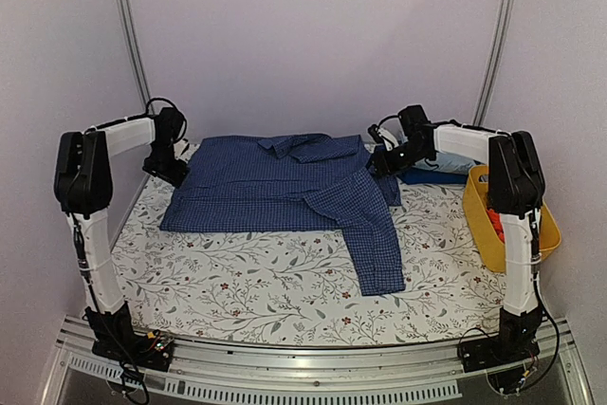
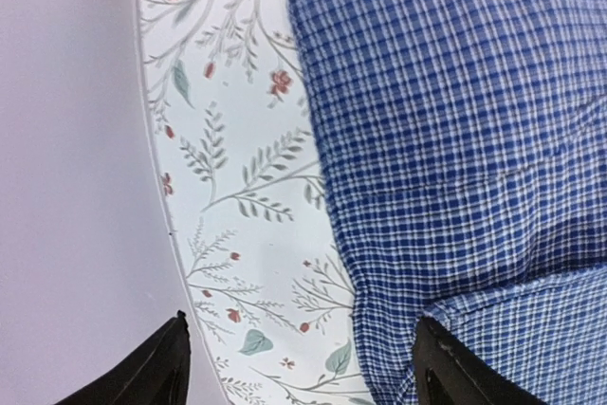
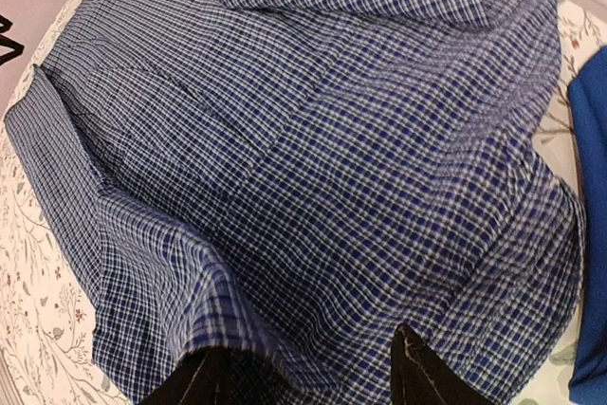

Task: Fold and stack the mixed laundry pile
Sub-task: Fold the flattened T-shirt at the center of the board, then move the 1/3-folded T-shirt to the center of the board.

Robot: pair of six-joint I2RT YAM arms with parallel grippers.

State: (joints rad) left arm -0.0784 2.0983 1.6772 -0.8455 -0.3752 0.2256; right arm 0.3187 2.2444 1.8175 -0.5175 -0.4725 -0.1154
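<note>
My overhead view is softly, evenly lit and slightly hazy, with faint shadow edging the shirt (image 1: 285, 192). My wrist views are bright and crisp; only the fingertips (image 2: 156, 367) at the bottom edge blur.

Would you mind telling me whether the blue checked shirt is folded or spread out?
Spread out: the shirt lies flat on the table, collar at the right edge, one sleeve stretched nearward.

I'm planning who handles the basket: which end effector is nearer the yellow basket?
Right. The right end effector is by the shirt, just left of the yellow basket; the left end effector is across the shirt, at its opposite edge.
</note>
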